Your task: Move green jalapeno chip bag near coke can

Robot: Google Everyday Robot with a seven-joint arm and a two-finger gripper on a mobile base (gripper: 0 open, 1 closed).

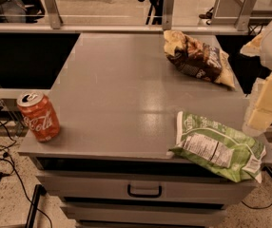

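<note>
The green jalapeno chip bag (pixel 219 146) lies flat at the front right corner of the grey cabinet top (pixel 121 94), partly hanging over the front edge, with its white nutrition label facing up. The coke can (pixel 38 116) stands upright at the front left corner, far from the bag. My gripper (pixel 264 106) shows at the right edge of the view, pale yellow, just above and to the right of the bag and apart from it.
A dark brown and yellow chip bag (pixel 200 58) lies at the back right of the top. A drawer with a black handle (pixel 144 190) is below the front edge. A railing (pixel 126 23) runs behind. Cables (pixel 3 151) lie on the floor at left.
</note>
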